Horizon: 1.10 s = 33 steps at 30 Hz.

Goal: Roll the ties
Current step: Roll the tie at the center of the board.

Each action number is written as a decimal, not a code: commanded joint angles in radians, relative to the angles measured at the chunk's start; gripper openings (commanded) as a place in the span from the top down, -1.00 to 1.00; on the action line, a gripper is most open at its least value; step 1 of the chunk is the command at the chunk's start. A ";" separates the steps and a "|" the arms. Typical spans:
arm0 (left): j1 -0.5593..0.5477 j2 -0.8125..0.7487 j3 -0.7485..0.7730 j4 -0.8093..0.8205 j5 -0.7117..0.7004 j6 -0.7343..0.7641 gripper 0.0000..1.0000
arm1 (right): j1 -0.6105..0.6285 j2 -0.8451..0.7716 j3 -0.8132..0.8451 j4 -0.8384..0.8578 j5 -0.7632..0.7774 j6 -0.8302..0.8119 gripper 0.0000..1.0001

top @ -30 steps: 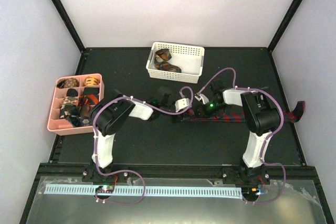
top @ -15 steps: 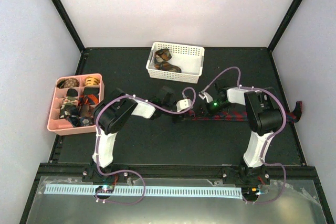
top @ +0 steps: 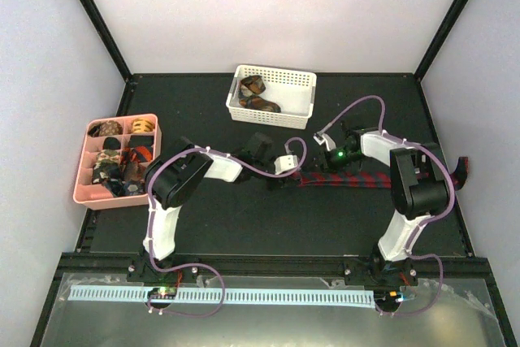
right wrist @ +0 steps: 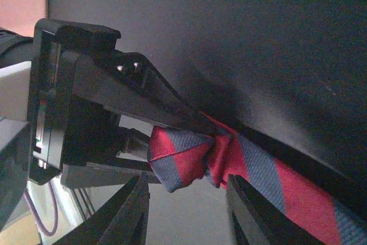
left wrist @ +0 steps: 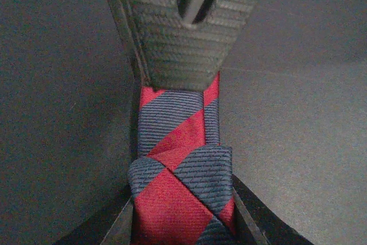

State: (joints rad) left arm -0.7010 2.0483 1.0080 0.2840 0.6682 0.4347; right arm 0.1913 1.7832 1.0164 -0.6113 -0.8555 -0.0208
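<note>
A dark red-and-navy striped tie [top: 366, 180] lies as a long strip across the black table, right of centre. Its left end is folded into a small first turn. My left gripper [top: 294, 176] is shut on that folded end; in the left wrist view the fold [left wrist: 178, 199] sits between the two fingers of my left gripper [left wrist: 183, 230]. My right gripper [top: 327, 162] is open just right of it. In the right wrist view the fingers of my right gripper [right wrist: 186, 210] straddle the fold [right wrist: 183, 159] without touching it.
A white basket [top: 301, 95] at the back holds coiled ties [top: 256, 95]. A pink divided tray [top: 85, 188] on the left holds several rolled ties [top: 122, 156]. The striped tie's far end [top: 461, 170] hangs past the table's right edge.
My right gripper has drawn back to the right and away from the left gripper. The left gripper has shifted slightly right with the tie's end.
</note>
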 commanded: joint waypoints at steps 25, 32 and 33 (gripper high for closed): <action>-0.026 0.042 0.037 -0.144 -0.085 0.027 0.29 | 0.060 0.115 0.050 0.041 0.007 0.036 0.58; -0.025 0.033 0.032 -0.142 -0.092 0.013 0.23 | 0.058 0.112 0.057 0.012 0.030 0.007 0.97; -0.023 0.026 0.025 -0.134 -0.094 0.004 0.15 | 0.057 0.109 0.051 0.014 0.042 0.006 0.97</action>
State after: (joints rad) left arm -0.7162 2.0483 1.0447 0.2192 0.6319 0.4500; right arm 0.2485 1.8973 1.0595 -0.5804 -0.8463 0.0074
